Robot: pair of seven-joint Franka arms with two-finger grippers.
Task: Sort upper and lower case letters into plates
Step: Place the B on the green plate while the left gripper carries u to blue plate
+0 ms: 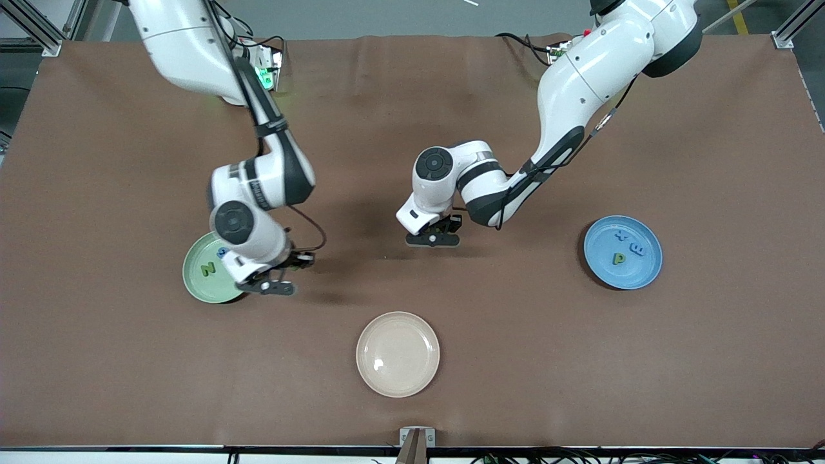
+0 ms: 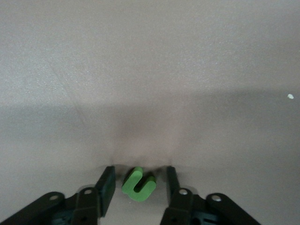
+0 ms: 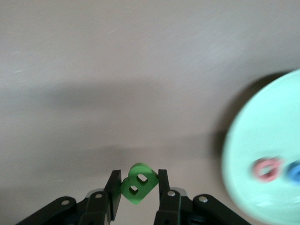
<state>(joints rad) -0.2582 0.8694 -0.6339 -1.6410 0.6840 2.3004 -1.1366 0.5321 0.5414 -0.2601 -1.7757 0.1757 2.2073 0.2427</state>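
- My table (image 1: pixel 412 116) wears a brown cloth with soft creases near the top edge.
- Grey floor (image 1: pixel 387 16) shows above it, with a yellow stripe (image 1: pixel 738 18) at one corner.
- Aluminium frame posts (image 1: pixel 38 29) stand at the table's upper corners.
- Cables (image 1: pixel 580 459) trail along the near edge.
- Even light overhead, soft shadows.

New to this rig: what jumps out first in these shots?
Both arms are busy at once. The right gripper, at the edge of the mint green plate, has its fingers shut on a green letter B; the left gripper, down at the table's middle, has a small green u-shaped letter between its fingers with gaps either side. The blue plate at the left arm's end holds three letters, and the cream plate nearest the front camera holds none.
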